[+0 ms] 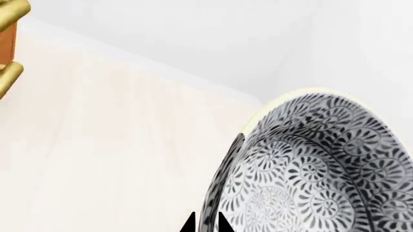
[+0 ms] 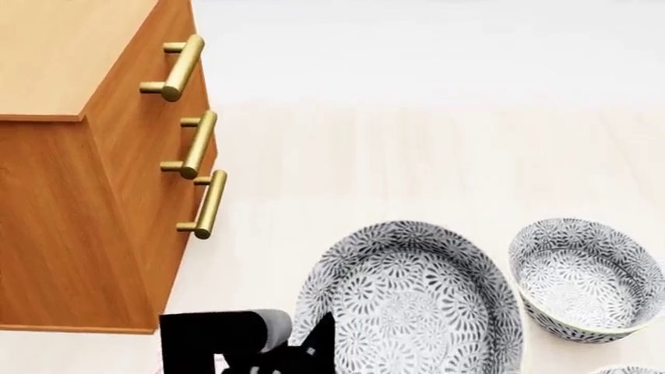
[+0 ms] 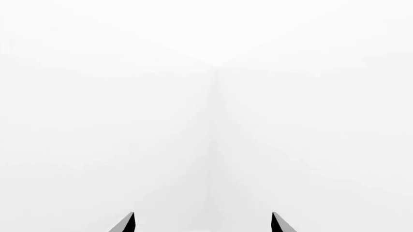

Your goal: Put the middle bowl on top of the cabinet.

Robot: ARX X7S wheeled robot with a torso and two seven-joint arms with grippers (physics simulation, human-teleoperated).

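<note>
The middle bowl (image 2: 416, 300), white with a dense grey-black leaf pattern, is held tilted above the pale floor, and looks large in the head view. My left gripper (image 2: 311, 343) is shut on its near-left rim. In the left wrist view the two dark fingertips of my left gripper (image 1: 206, 223) pinch the wall of the bowl (image 1: 316, 164). The orange-brown cabinet (image 2: 62, 54) stands to the left, its lighter flat top higher than the bowl. My right gripper (image 3: 203, 222) is open with nothing between its fingers, facing bare white walls; it does not show in the head view.
Three brass bar handles (image 2: 192, 144) stick out of the cabinet's front toward the bowl. A second patterned bowl (image 2: 587, 276) sits on the floor to the right, and the rim of a third (image 2: 634, 369) shows at the bottom right corner.
</note>
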